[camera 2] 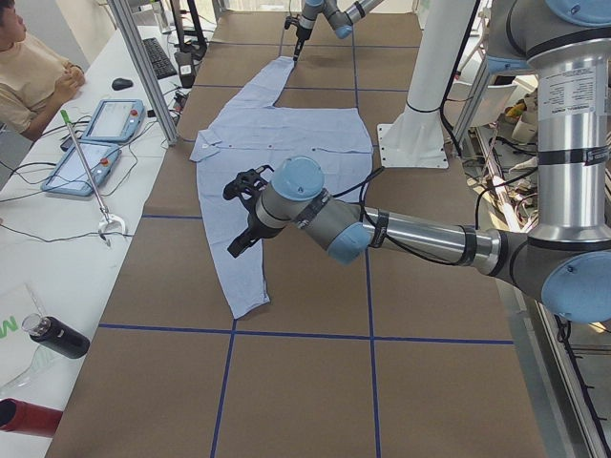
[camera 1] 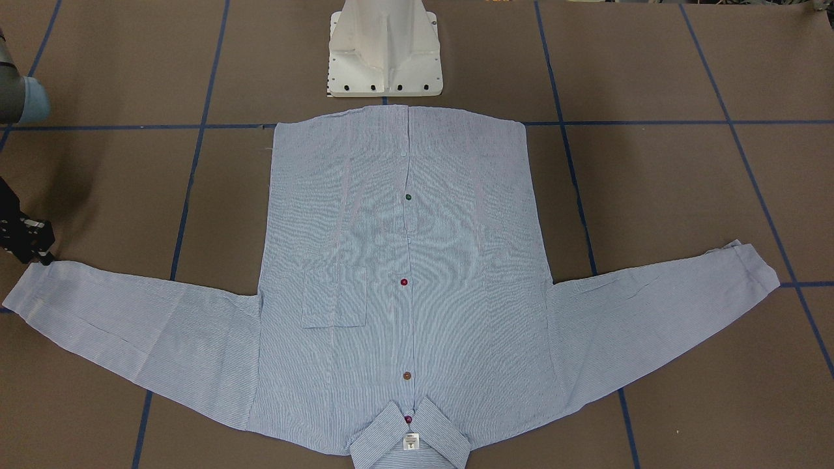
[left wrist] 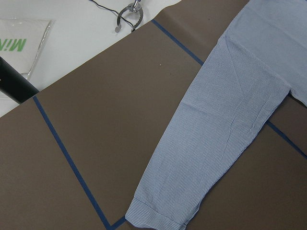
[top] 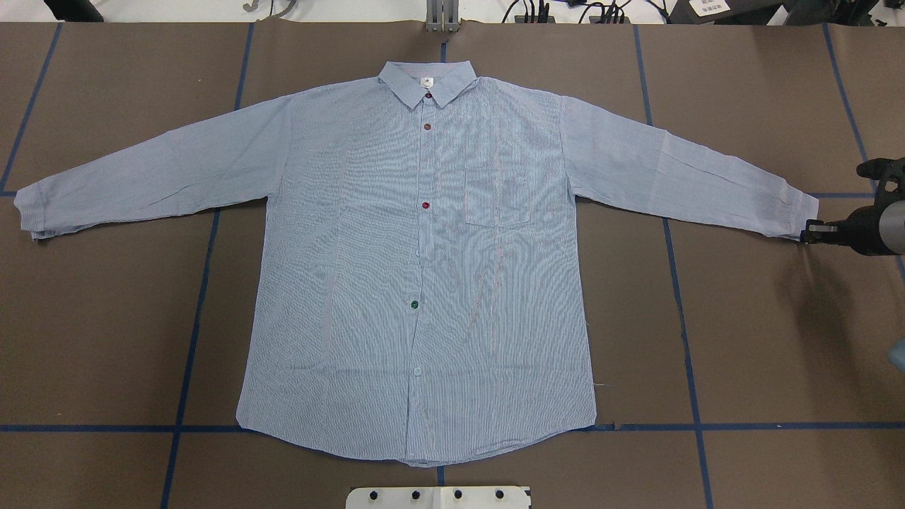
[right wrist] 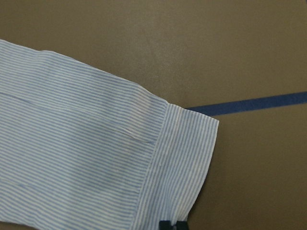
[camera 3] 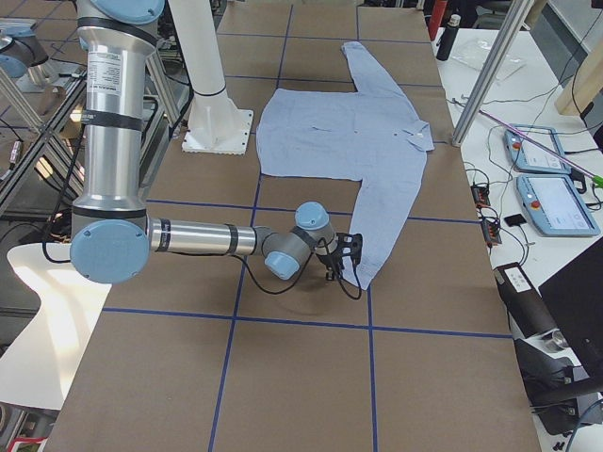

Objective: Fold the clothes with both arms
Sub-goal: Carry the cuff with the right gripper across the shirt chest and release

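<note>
The striped shirt lies flat and spread out, front up, collar away from the robot's base, both sleeves stretched out sideways. My right gripper is low at the end of one sleeve. In the right wrist view its black fingertips meet on the corner of the cuff, which lies flat. My left gripper hangs in the air above the other sleeve, short of its cuff. It shows only in the exterior left view, so I cannot tell whether it is open or shut.
The white pedestal base stands just behind the shirt's hem. Blue tape lines cross the brown table cover. A side table with tablets, a black bottle and a seated operator runs along the far edge.
</note>
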